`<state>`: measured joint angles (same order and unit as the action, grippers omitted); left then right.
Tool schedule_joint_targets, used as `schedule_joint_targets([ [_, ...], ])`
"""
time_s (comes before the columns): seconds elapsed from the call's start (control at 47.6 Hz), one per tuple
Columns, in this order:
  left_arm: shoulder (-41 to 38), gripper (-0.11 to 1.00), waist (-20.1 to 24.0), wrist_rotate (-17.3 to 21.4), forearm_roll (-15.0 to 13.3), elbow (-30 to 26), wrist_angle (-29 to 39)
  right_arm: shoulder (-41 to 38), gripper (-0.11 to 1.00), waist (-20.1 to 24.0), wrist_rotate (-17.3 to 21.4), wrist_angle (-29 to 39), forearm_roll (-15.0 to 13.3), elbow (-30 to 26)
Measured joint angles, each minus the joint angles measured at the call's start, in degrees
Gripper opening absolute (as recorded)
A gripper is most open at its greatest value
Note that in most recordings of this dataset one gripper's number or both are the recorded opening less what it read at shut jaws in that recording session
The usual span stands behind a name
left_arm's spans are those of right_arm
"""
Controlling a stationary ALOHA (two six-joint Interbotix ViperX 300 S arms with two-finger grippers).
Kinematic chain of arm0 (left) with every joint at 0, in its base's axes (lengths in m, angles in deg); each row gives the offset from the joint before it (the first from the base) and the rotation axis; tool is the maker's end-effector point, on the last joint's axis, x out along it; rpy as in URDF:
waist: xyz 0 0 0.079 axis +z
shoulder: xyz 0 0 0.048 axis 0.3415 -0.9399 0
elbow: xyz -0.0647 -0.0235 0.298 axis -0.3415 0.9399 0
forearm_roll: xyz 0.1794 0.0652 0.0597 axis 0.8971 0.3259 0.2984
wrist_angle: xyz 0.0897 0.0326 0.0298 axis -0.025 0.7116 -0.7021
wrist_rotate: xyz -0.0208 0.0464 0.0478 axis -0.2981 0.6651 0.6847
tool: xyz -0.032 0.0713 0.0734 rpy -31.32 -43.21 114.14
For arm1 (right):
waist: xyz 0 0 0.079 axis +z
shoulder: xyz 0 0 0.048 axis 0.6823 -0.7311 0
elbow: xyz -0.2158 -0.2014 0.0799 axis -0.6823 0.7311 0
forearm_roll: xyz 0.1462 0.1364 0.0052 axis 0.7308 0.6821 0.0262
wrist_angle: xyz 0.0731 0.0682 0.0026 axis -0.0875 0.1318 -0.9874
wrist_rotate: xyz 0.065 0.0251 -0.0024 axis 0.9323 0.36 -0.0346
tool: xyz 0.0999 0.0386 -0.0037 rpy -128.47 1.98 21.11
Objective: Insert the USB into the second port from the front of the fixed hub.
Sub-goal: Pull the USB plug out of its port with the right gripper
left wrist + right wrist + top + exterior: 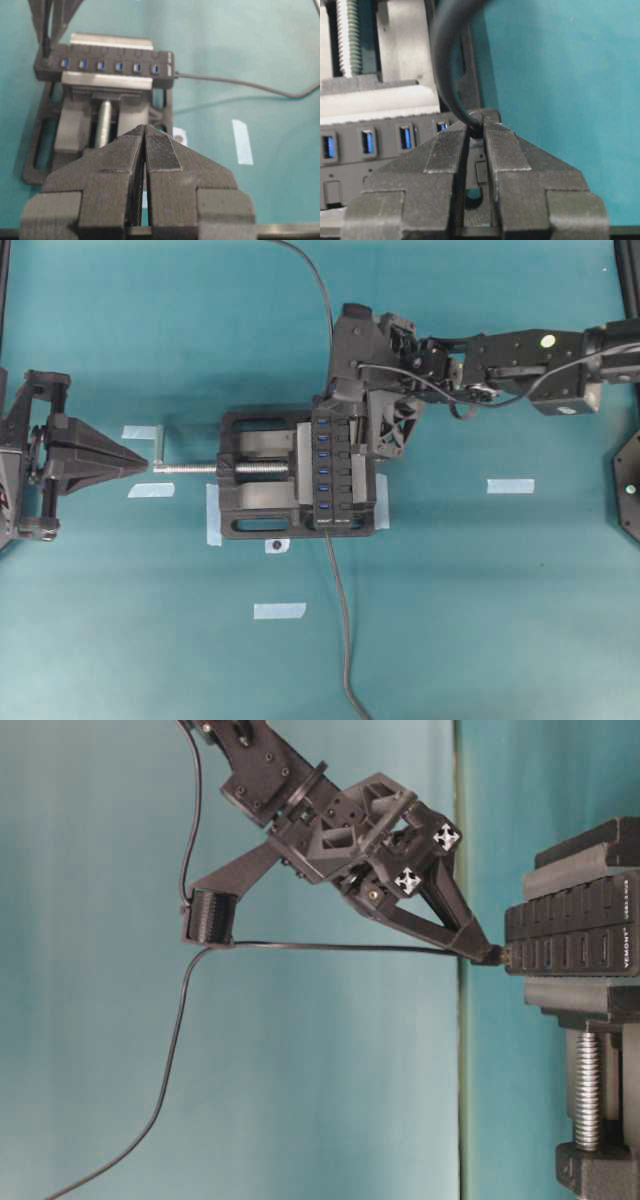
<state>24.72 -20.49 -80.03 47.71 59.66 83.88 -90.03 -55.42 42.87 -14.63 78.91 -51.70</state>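
The fixed hub (325, 475) is a narrow black bar with a row of blue ports, clamped in a vise. My right gripper (487, 955) is shut on the USB (494, 957). The plug's tip touches the hub (570, 935) at the end of the port row farthest from the hub's own cable. How deep it sits I cannot tell. In the right wrist view the fingertips (497, 135) pinch the plug where its cable (445, 60) leaves it. My left gripper (140, 462) is shut and empty, just left of the vise crank.
The black vise (255, 510) with its silver screw (190, 468) holds the hub. The hub's own cable (340, 620) runs to the front edge. The USB cable (300, 946) trails back past the right arm. Blue tape strips (510, 485) lie on the teal mat.
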Motion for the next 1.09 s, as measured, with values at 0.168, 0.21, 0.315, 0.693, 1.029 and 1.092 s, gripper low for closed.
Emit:
schedule_joint_targets([
  [0.168,0.0,0.0,0.0,0.0,-0.09,0.0,0.0,2.55,0.09,0.26,0.0,2.02,0.0,-0.18],
  [0.21,0.0,0.0,0.0,0.0,0.0,-0.09,0.0,3.16,0.09,0.26,0.0,2.81,0.09,-0.35],
  [0.315,0.0,0.0,0.0,0.0,0.0,0.0,0.0,4.48,0.09,0.44,-0.09,4.83,0.09,-0.7],
  [0.693,0.09,0.0,0.0,-0.09,0.0,0.0,0.0,6.59,0.09,2.55,0.18,7.38,1.41,-1.67],
  [1.029,0.0,0.0,0.0,-0.09,0.0,0.0,0.0,7.73,0.09,3.87,1.41,9.32,1.49,-1.93],
  [1.092,0.09,0.0,0.0,-0.09,-0.09,0.0,0.0,7.82,0.09,4.04,1.41,9.4,1.58,-1.93],
])
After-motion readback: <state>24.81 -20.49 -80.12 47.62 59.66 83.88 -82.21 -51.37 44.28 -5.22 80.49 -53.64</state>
